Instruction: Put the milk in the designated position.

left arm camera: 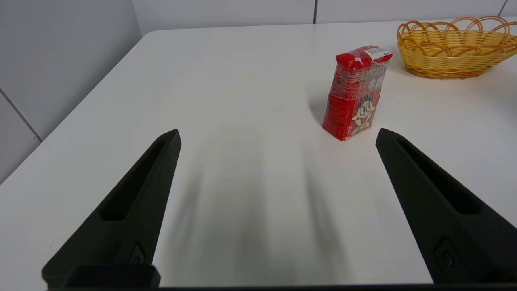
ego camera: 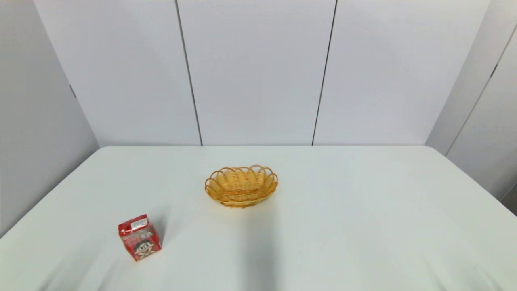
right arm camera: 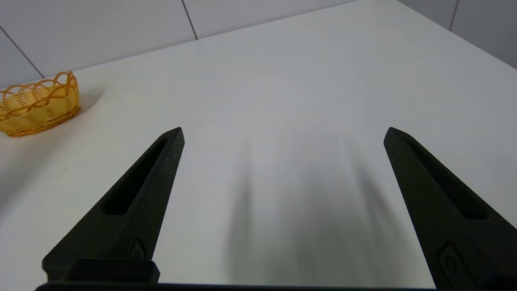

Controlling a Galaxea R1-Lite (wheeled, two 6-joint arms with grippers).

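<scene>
Big white tabletop (ego camera: 363,226) fills the scene, grey panelled walls (ego camera: 258,72) rising at its far edge. Out near the middle sits the orange-yellow woven basket (ego camera: 241,186), oval, with a looped rim, nothing visible inside it. Down at the near left stands the milk (ego camera: 139,237), a small red carton, upright, turned at an angle so one corner points toward the robot, cartoon face on its near side and a white label on top. It's well apart from the basket, which lies farther off and to its right.

Neither arm reaches into the head view. The left tool (left arm camera: 278,135) hangs above the tabletop at the near left, its two black fingers (left arm camera: 133,202) spread wide with nothing between them; the milk stands just beyond the tips, closer to the right-hand finger, and not touching either one. The right tool (right arm camera: 284,133) is over on the right side above bare tabletop, fingers (right arm camera: 436,202) likewise wide apart and holding nothing, the basket off at the far left of its outlook.
</scene>
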